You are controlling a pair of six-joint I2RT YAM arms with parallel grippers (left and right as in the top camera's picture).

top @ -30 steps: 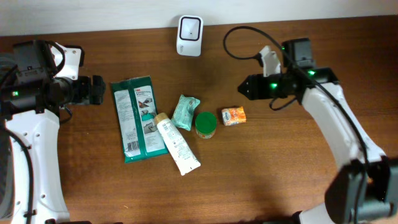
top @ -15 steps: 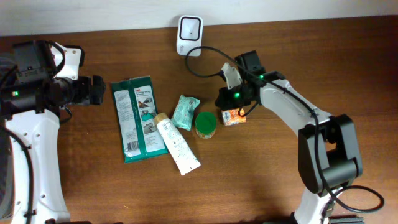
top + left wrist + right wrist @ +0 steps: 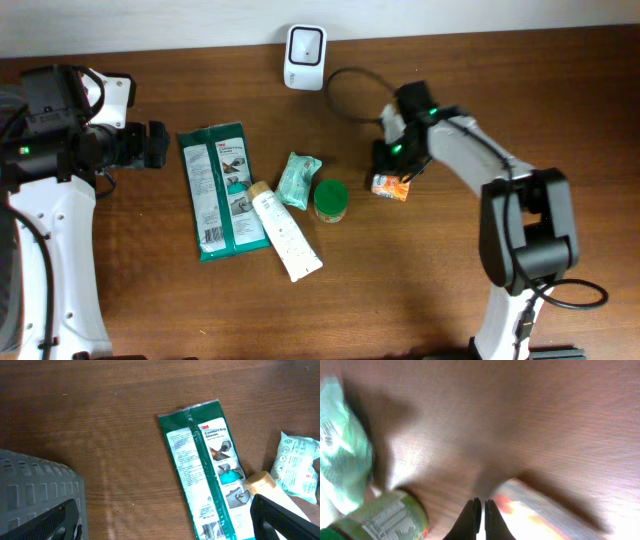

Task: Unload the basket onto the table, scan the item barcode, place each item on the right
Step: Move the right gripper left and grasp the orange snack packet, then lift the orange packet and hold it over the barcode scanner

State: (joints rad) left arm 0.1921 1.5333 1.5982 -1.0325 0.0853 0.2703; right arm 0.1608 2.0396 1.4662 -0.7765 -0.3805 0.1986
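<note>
Showing you an early stage: the right end effector (image 3: 482,519), fingertips together and empty, hovers just beside the small orange packet (image 3: 390,187) on the desk (image 3: 430,290), the left end effector (image 3: 157,145) stands spread, and grasping plus presenting to the white scanner (image 3: 304,44) apparently remain.
</note>
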